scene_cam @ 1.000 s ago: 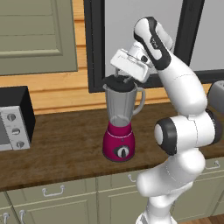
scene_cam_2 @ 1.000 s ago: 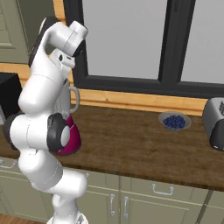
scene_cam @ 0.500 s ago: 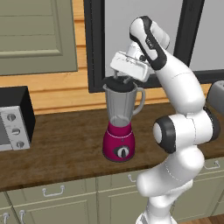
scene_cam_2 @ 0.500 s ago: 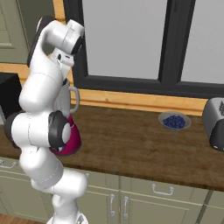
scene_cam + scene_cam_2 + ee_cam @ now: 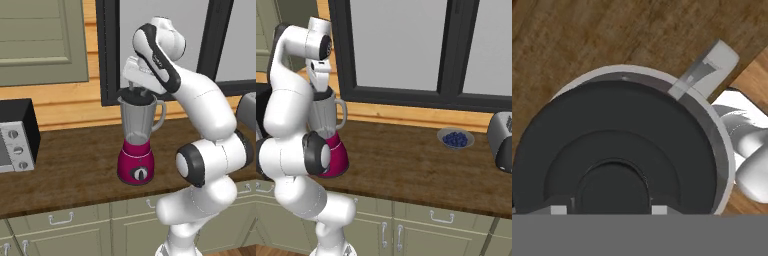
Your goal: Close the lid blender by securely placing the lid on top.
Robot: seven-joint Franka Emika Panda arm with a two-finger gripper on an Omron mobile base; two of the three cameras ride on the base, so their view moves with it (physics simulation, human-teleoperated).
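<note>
The blender (image 5: 136, 165) stands on the wooden counter, magenta base with a dial below a clear grey jar (image 5: 138, 119). In the right base view the jar (image 5: 326, 116) and base (image 5: 337, 158) sit partly behind my arm. The dark round lid (image 5: 132, 94) rests level at the jar's rim, under my gripper (image 5: 134, 90). In the hand view the lid (image 5: 619, 145) sits off-centre, overlapping the pale jar rim (image 5: 724, 150) at the left, with the handle (image 5: 711, 64) at upper right. My fingertips (image 5: 558, 209) flank the lid's central knob, and the gripper is shut on it.
A black-and-grey box appliance with knobs (image 5: 15, 136) stands at the left of the counter. A toaster (image 5: 503, 142) and a bowl of blueberries (image 5: 455, 138) are to the right. A dark window frame (image 5: 106, 55) rises close behind the blender.
My hand has shifted slightly left with the lid, bringing it more squarely over the jar's mouth. The blender has not moved.
</note>
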